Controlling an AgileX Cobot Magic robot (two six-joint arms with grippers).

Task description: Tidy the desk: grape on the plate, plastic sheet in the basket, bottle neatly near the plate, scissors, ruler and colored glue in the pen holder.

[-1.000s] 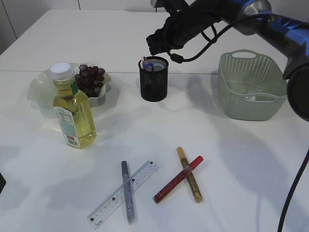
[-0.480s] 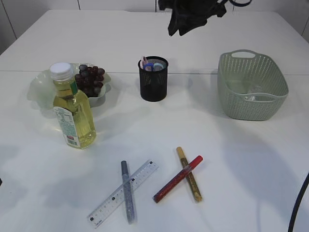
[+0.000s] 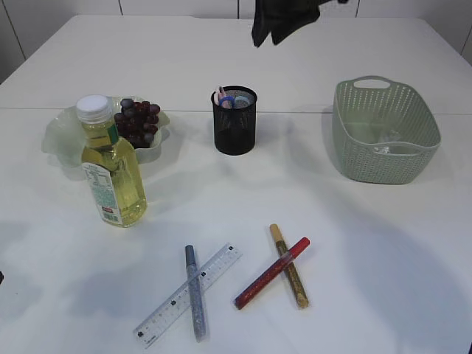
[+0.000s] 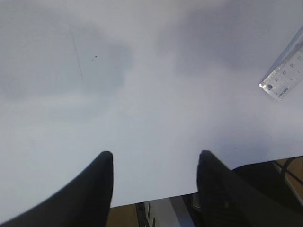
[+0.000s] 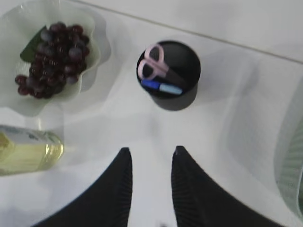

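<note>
Exterior view: white desk (image 3: 354,243) under a slanted look; grape (image 3: 137,120) already heaped on the pale plate (image 3: 55,136), bottle (image 3: 110,164) upright just in front of that plate, near enough to count as tidied. Black mesh pen holder (image 3: 235,122) at mid-desk, pink scissors (image 3: 221,97) and a blue glue stick poking from its rim, so partly filled. Green basket (image 3: 385,133) at the right with something clear, likely the plastic sheet (image 3: 387,149), on its floor. Still loose near the front edge: clear ruler (image 3: 188,295) with the silver glue pen (image 3: 195,292) crossed over it, red glue pen (image 3: 272,273) crossed over the gold glue pen (image 3: 289,266). Right pincer (image 3: 274,28) high above the back of the desk, empty. Left wrist view: left pincer (image 4: 154,182) parted fairly wide, holding nothing, low over bare desk by the front edge, only the ruler's end at the right margin; probably parked out of the way. Right wrist view: right pincer (image 5: 150,175) narrowly parted, empty, looking down at a slant on holder, plate and bottle top, apparently lifted clear for a free path to the loose items.
</note>
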